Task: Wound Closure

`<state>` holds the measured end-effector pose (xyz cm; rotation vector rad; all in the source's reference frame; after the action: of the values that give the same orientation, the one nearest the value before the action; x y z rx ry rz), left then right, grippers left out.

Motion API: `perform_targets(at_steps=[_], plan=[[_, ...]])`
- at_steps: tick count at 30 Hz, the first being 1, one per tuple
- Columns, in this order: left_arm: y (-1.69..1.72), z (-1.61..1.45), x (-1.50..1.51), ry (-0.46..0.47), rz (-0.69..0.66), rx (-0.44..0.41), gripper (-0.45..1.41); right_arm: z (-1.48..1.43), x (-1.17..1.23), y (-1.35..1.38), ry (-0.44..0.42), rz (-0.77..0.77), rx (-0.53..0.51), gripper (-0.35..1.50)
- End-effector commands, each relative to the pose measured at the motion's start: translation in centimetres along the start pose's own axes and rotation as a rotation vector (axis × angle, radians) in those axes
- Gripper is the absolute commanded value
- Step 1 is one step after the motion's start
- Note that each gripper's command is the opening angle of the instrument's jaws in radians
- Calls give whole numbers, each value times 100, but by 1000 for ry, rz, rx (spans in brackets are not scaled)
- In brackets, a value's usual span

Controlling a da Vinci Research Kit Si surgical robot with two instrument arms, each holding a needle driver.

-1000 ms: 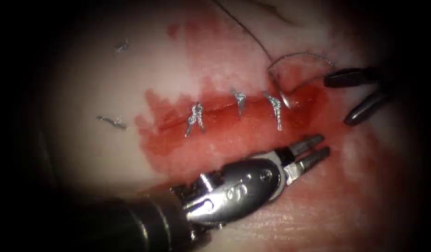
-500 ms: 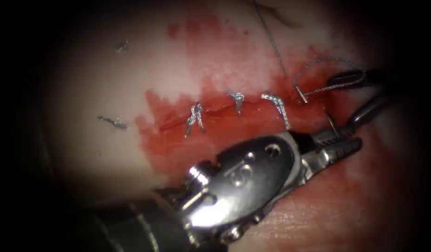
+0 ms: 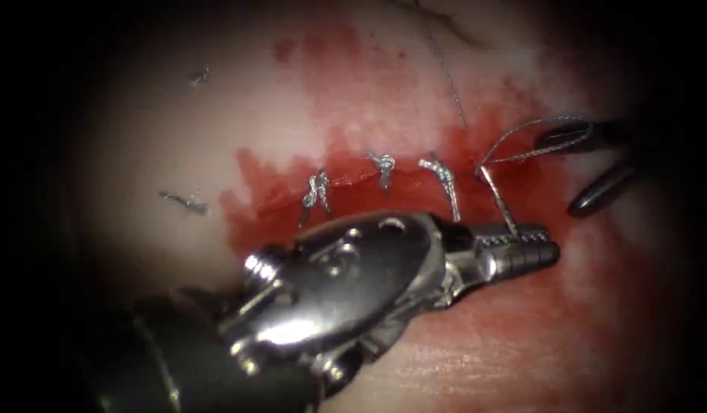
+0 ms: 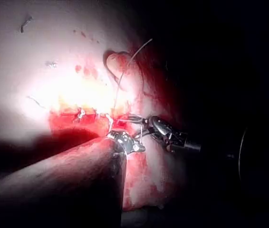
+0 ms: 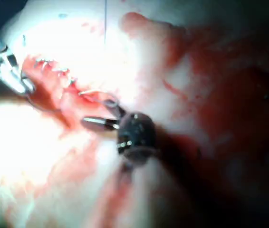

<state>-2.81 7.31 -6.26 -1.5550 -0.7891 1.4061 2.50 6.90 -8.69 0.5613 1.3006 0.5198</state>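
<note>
Gripping the needle (image 3: 497, 200) near their tips, the left tool (image 3: 522, 246) has its jaws closed just below the cut's (image 3: 346, 182) right end. The right tool (image 3: 591, 164), jaws apart, has thread at its upper jaw. No lettering readable.

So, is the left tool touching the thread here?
Not touching. In the endoscope view the left tool has its jaws shut on the needle, which runs up to the cut's right end.

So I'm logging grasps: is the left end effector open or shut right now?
Shut. In the endoscope view the left end effector has its jaws pressed together on the needle that rises to the right end of the cut.
</note>
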Motion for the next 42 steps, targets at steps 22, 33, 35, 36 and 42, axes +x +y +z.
perform_targets(at_steps=[22,33,35,36,42], plan=[[33,-35,31,-98,414,-94,-35,13,-15,-4,0,-11,10,123],[31,-60,36,-242,858,28,-35,13,-12,-31,5,-15,-47,120],[30,-65,40,-249,889,47,-35,11,-5,-37,3,-18,-79,120],[30,-69,42,-253,897,58,-35,9,2,-41,0,-30,-112,118],[37,-88,49,-238,935,72,-35,16,21,-68,12,-95,-215,115]])
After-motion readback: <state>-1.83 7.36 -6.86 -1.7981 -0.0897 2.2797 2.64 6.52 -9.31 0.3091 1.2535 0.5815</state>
